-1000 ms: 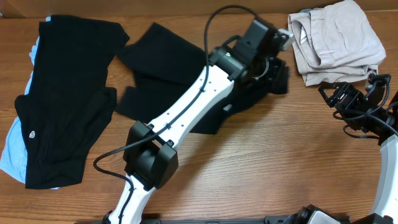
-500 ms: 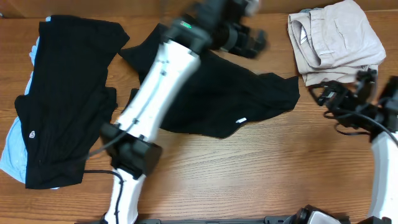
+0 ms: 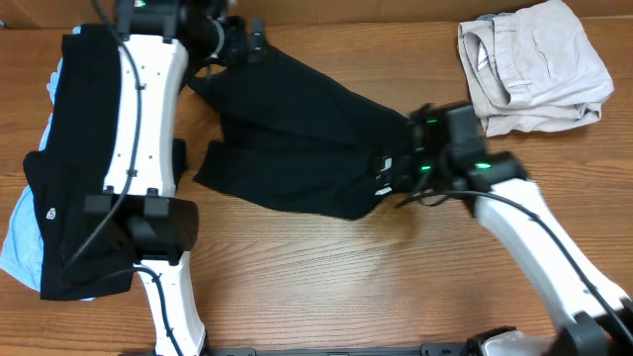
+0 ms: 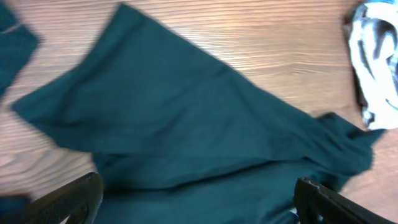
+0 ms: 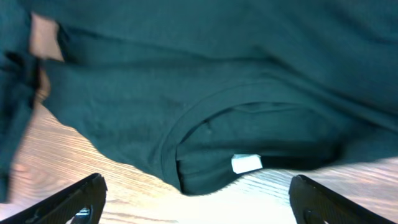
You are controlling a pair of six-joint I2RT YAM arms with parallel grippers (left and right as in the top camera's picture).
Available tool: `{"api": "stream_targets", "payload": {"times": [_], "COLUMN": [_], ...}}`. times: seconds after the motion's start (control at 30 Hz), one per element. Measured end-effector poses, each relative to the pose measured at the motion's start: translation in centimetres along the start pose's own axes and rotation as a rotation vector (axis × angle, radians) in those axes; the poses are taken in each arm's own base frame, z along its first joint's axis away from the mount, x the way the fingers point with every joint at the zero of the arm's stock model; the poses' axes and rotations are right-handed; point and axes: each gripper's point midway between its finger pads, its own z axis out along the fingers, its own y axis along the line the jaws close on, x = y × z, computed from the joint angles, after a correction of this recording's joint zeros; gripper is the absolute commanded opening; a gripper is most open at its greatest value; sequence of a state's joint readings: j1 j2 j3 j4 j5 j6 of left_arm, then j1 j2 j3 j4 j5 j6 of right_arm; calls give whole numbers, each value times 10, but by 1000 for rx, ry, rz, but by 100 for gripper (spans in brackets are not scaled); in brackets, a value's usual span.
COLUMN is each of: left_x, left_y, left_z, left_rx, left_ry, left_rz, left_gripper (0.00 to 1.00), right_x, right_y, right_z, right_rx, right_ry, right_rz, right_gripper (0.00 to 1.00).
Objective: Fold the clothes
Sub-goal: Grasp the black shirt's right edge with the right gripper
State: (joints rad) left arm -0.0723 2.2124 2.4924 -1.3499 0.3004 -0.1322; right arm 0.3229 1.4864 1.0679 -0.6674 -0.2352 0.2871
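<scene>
A pile of black shirts (image 3: 99,168) lies at 9 o'clock on the table (image 3: 346,287), and my left end effector (image 3: 245,42) hovers at 11 o'clock, fingers spread wide and empty, by the far corner of the black T-shirt (image 3: 297,138) sprawled mid-table. I judge this the flattening step: my right end effector (image 3: 398,178), equally wide and empty, sits over the collar by the white tag (image 3: 382,190), so next I must pinch both ends and pull taut. No containers here; beige trousers (image 3: 534,64) lie at 1 o'clock.
</scene>
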Motion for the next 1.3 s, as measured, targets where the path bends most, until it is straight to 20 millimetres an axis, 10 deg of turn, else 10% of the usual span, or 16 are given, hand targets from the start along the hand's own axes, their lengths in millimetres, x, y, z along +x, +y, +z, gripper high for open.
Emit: {"api": "stream_targets", "payload": {"times": [0.43,0.73,0.93,1.17,1.3], "left_x": [1,-1,-1,-1,-1], "left_y": [24,26,26,30,31], "left_z": [-4,-4,-4,-4,-4], "left_rx": [-67,-78,-82,-106,-110], "left_ry": [5,0,-2,-4,-5], "left_rz": [24,28,30,31,31], "left_gripper": [100,100,100,100,100], "right_x": [90,90,95,106,107], "right_y": [22,21,16,8,8], "right_z": [95,100,100,98,97], "right_rx": [94,107,121,142,143], "right_ry": [311,305,317,358,363], "right_rz": [-310,-346,-359,-347,-351], "right_gripper": [81,75,45,44,27]}}
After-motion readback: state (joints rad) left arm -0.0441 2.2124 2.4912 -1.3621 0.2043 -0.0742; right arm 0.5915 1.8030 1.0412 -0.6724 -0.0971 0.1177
